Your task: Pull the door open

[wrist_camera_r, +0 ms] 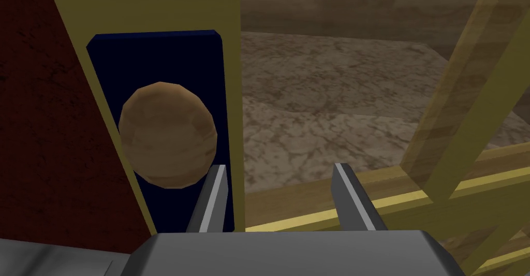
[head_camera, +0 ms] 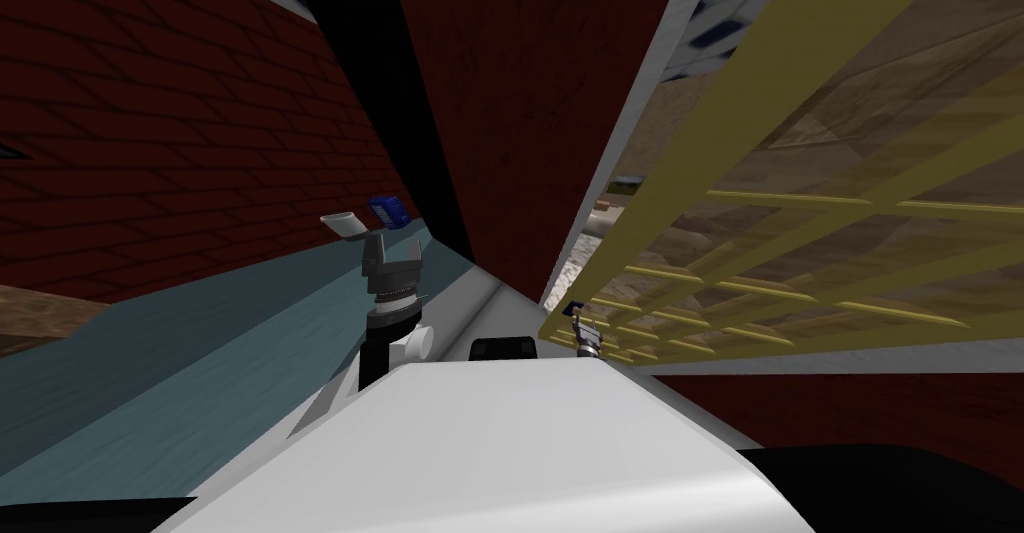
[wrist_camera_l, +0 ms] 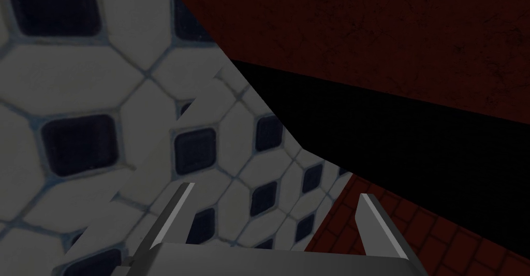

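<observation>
A dark red brick wall (head_camera: 150,127) is running along the robot's left above a teal floor (head_camera: 200,347). The left gripper (head_camera: 393,249) is hanging over that floor in the head view. Its fingers (wrist_camera_l: 176,211) are standing wide apart with nothing between them, and they are pointing at a white tiled surface with dark blue squares (wrist_camera_l: 77,81). Past it a black area (head_camera: 360,77) is showing as a slanted strip. A plain dark red panel (head_camera: 540,107) is standing next to that strip. Further right, the right gripper (wrist_camera_r: 279,195) is hovering close to the edge of the door (head_camera: 745,107). The door is a yellow-framed, glazed one, and mottled brown ground is showing through its panes. The gripper's fingers are parted and are holding nothing. The round brown knob (wrist_camera_r: 167,134) is sitting on a dark blue plate (wrist_camera_r: 155,55) fixed to the door's yellow stile. It is lying just outside one fingertip (wrist_camera_r: 216,185), not between the pair. That fingertip is overlapping the plate's edge below the knob. The other finger is pointing at the glass.
</observation>
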Available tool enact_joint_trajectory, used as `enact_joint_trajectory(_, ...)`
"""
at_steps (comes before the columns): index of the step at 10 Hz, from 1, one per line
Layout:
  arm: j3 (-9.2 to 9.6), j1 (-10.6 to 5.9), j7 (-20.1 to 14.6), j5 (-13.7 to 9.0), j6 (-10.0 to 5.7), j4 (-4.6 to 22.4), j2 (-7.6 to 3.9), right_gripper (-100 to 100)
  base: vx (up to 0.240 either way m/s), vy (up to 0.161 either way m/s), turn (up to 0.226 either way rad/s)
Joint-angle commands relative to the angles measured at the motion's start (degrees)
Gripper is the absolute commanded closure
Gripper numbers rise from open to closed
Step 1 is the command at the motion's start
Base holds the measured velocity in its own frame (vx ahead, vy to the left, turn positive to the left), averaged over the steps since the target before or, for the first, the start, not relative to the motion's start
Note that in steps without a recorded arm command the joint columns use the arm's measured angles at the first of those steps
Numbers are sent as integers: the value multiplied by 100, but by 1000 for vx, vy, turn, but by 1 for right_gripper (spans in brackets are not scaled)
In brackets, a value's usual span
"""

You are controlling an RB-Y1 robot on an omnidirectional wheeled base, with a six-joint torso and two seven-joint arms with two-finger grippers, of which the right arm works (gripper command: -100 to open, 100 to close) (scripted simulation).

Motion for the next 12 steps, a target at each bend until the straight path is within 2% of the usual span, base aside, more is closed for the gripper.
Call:
enact_joint_trajectory(1,22,-73,31,20,19,-173,17,-100,22,17,-1)
enact_joint_trajectory(2,-24,-51,67,-54,156,-305,-64,-100,17,26,-30)
enact_joint_trajectory(3,-44,-42,83,-87,215,-363,-99,-100,32,25,-16)
enact_joint_trajectory(5,-44,-42,83,-87,215,-363,-99,-100,13,17,-6)
enact_joint_trajectory(7,-76,-27,108,-137,308,-452,-154,-100,-1,20,-5)
enact_joint_trajectory(10,-90,-20,119,-160,350,-493,-179,-100,5,3,-6)
enact_joint_trajectory(11,-117,61,134,-207,385,-371,-183,-100,5,-25,-38)
enact_joint_trajectory(12,-117,61,134,-207,385,-371,-183,100,2,-18,12)
